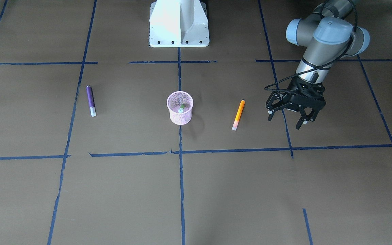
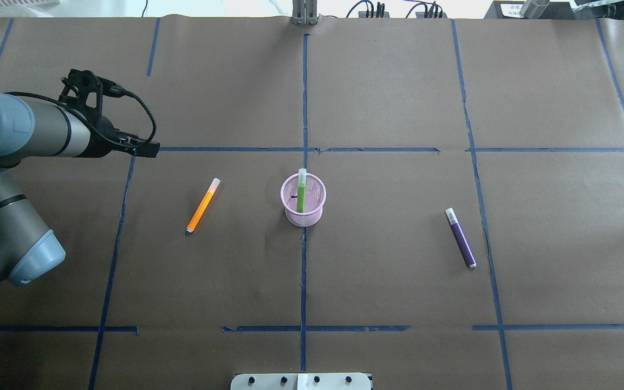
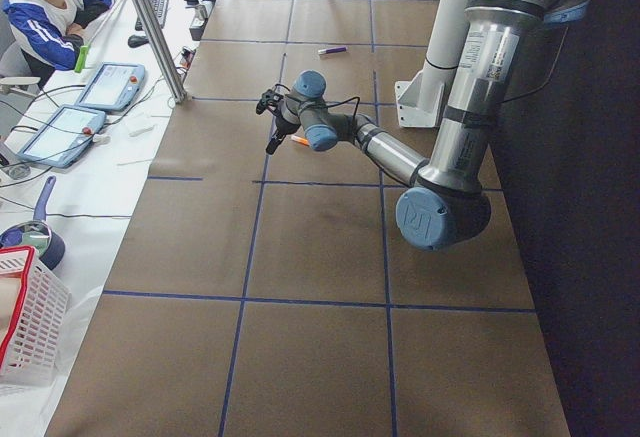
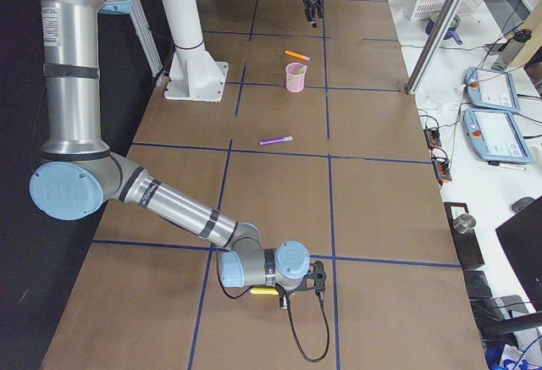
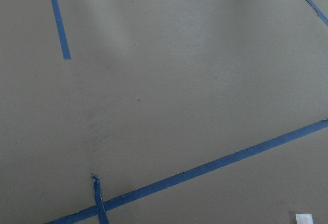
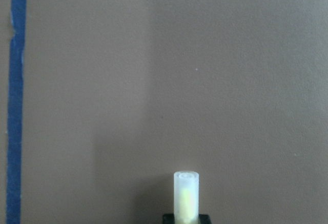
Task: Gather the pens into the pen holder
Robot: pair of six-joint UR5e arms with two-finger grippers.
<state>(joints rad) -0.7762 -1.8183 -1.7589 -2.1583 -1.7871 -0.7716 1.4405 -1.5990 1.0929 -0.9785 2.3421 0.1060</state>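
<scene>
The pink mesh pen holder [image 1: 180, 115] [image 2: 304, 218] stands at the table's middle with a green pen [image 2: 300, 196] upright in it. An orange pen [image 1: 238, 114] [image 2: 202, 206] lies between the holder and my left gripper [image 1: 284, 121], which hangs open and empty above the table. A purple pen [image 1: 90, 100] [image 2: 462, 241] lies on the holder's other side. My right gripper [image 4: 286, 292] is low over the table's far right end. In the right wrist view a yellowish pen [image 6: 185, 193] with a pale end sticks out from its black tips.
The white robot base [image 1: 179, 23] stands behind the holder. Blue tape lines [image 1: 180, 177] grid the brown table. An operator [image 3: 45, 7], tablets [image 3: 110, 82] and a white basket [image 3: 30, 322] are off the table's front side.
</scene>
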